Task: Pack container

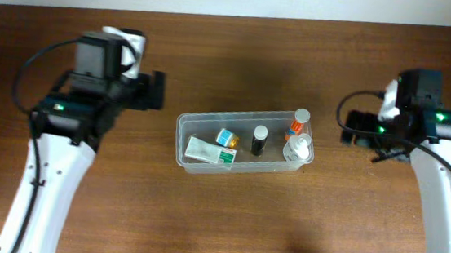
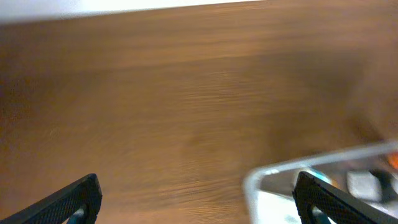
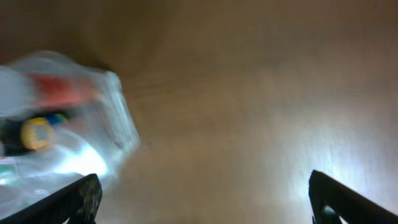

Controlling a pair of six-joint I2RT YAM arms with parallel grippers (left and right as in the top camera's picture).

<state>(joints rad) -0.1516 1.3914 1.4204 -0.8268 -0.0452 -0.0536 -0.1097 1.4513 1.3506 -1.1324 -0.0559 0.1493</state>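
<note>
Left claw [image 2: 198, 198] and right claw [image 3: 208, 199] are open, empty; container [image 1: 210, 115] mid-frame looks packed, so next just back away.

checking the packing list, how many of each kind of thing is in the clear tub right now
white tube: 1
small bottles: 4 (blue-and-yellow label, dark one, orange label, clear one)
total: 5, all inside the container
</note>
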